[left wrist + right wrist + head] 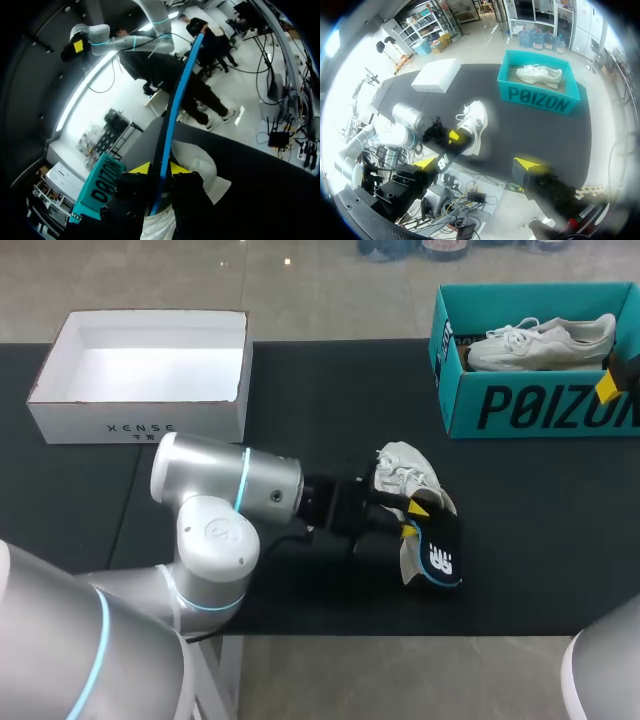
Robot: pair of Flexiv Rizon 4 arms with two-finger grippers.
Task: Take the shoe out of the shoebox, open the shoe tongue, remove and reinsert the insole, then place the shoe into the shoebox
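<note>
— How is the left arm [225, 485] posed?
— Low and level over the black mat [300, 390]. The left gripper [410, 515] pinches the dark, blue-rimmed insole [440, 555] from both sides, edge-on to its fingers. The right gripper [475, 162] hangs high above, fingers spread wide.
— Counts?
— Two white shoes, two boxes, one insole. The second shoe [540, 343] lies lengthwise inside the teal shoebox [540, 405]. The loose shoe [400, 475] lies on the mat in front of that shoebox, off toward the white box [140, 420].
— Its heading?
— Long axis slanted, toe seemingly towards the shoebox's side of the table.
</note>
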